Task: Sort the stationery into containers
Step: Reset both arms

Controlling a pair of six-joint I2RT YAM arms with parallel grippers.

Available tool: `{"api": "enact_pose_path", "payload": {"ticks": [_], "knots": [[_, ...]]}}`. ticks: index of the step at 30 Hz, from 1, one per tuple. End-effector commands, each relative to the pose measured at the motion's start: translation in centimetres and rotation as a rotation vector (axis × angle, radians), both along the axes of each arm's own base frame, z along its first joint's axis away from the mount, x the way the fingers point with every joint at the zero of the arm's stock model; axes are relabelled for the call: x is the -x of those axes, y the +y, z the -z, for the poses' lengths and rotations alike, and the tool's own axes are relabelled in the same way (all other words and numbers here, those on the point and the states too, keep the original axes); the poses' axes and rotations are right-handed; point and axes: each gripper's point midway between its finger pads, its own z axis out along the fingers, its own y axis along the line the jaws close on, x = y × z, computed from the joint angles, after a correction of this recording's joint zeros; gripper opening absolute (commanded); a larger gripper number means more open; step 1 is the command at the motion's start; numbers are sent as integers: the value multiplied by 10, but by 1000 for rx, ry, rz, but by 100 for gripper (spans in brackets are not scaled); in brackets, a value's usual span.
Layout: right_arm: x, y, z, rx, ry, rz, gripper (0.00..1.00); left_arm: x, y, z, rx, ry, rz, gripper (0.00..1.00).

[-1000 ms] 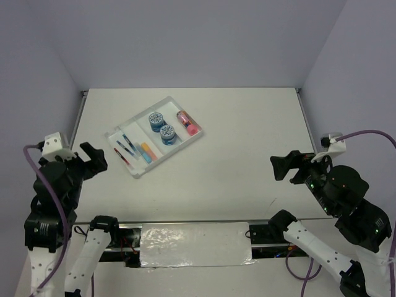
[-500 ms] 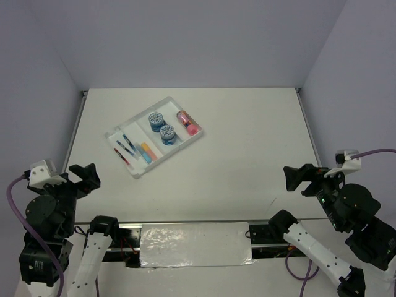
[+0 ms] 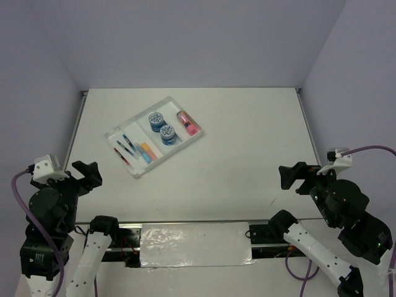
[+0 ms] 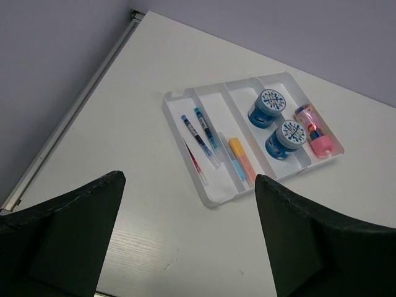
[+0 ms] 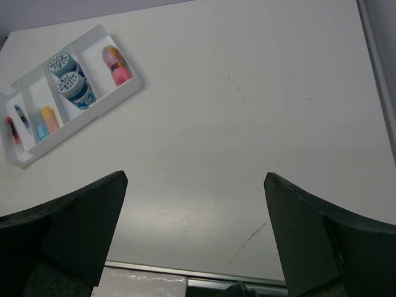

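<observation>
The white tray (image 3: 137, 172) lies at the table's left middle, all the stationery inside its compartments. Two blue tubs (image 3: 156, 119) (image 3: 167, 133) share one compartment, the pink tube (image 3: 187, 122) lies in the rightmost one, and the orange marker (image 3: 146, 150) and light-blue marker (image 3: 142, 154) lie side by side. The blue pens (image 3: 128, 143) and red pen (image 3: 120, 156) fill the left side. My left gripper (image 3: 86, 174) (image 4: 187, 192) is open and empty, near the left front edge. My right gripper (image 3: 292, 176) (image 5: 195, 185) is open and empty at the front right.
The left wrist view shows the tray (image 4: 167, 102) ahead with the tubs (image 4: 267, 105) and the pink tube (image 4: 315, 130). The right wrist view shows the tray (image 5: 133, 83) far to the left. A metal rail (image 3: 198, 221) runs along the near edge. Walls enclose the table.
Both arms drew back toward the near edge, away from the tray. In the last half second they shifted slightly forward again. Both grippers stayed open and empty.
</observation>
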Motion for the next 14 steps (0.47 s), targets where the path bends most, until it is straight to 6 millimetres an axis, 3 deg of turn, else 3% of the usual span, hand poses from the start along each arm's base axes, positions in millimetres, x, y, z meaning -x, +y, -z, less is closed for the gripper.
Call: {"api": "enact_pose_path", "payload": {"ticks": [1, 14], "knots": [[-11, 6, -5, -22, -17, 15, 100, -8, 0, -6, -30, -5, 6, 99], [-18, 14, 1, -17, 8, 1, 100, -8, -2, -6, -29, -7, 20, 99]]}}
